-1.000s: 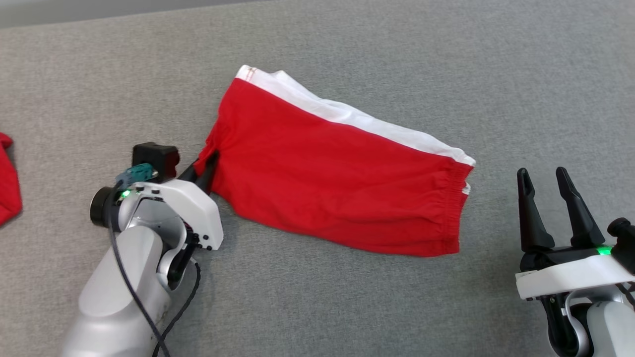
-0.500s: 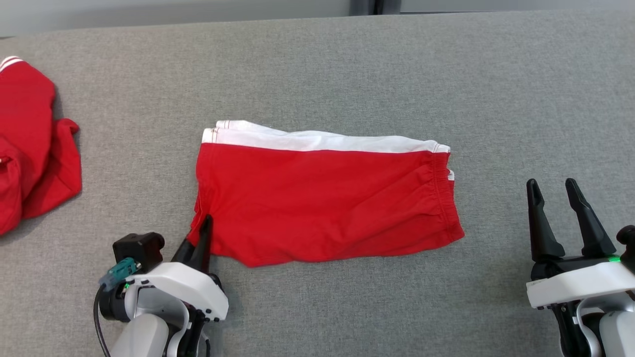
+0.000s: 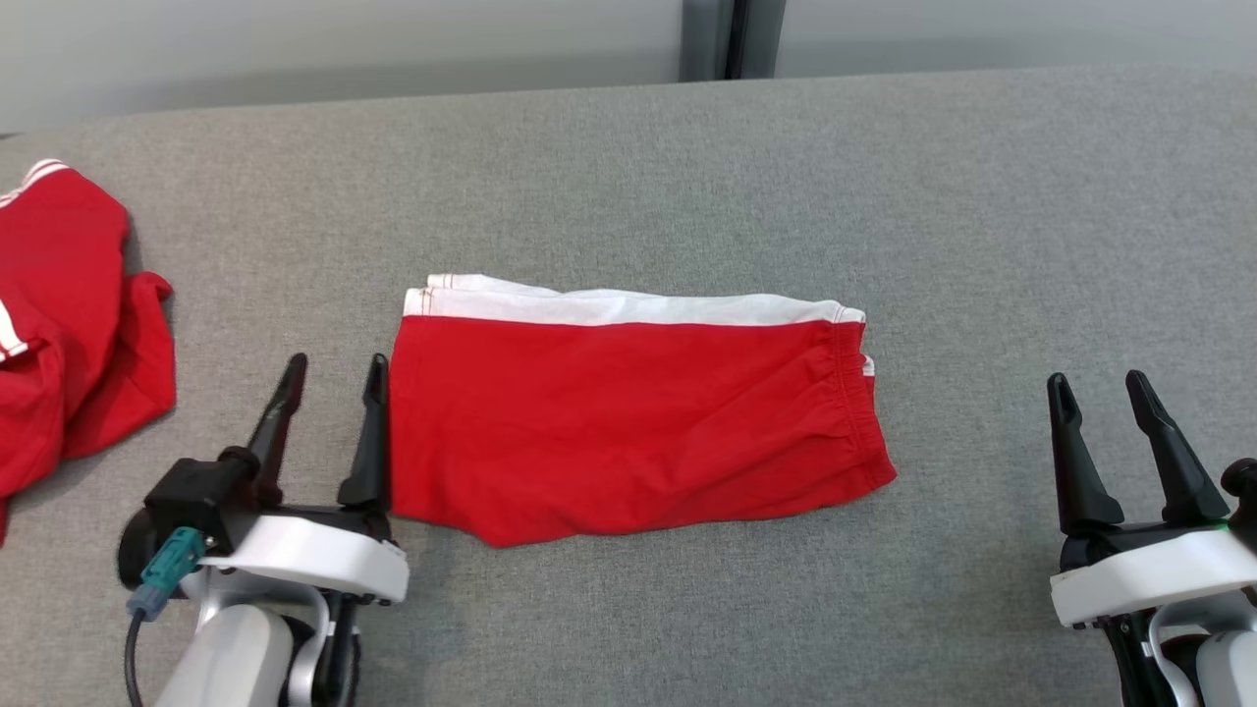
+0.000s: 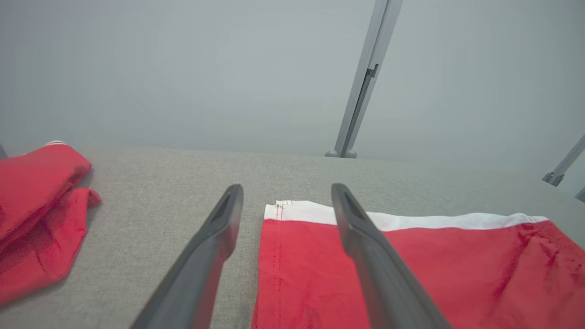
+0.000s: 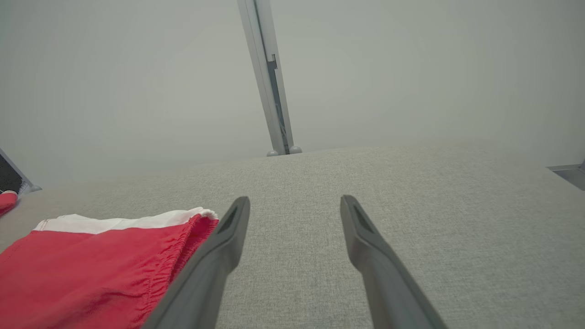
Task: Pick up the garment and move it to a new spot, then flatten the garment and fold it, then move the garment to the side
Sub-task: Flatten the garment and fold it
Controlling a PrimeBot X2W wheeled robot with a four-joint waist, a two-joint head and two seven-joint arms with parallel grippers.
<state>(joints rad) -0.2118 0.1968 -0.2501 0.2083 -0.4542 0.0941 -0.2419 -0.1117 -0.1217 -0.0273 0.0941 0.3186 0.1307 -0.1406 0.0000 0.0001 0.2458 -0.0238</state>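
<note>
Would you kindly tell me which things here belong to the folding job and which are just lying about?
In the job: red shorts, folded; left gripper, open beside them; right gripper, open.
Lying about: crumpled red garment at far left; grey post behind.

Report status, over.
Left gripper open, at edge of red shorts. Right gripper open, apart. Shorts folded flat on grey surface. Other red garment far left.

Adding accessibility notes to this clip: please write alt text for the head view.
Folded red shorts with a white band lie on a grey surface between two open grippers: the left gripper by their left edge, the right gripper well clear. Another red garment lies crumpled at far left.
</note>
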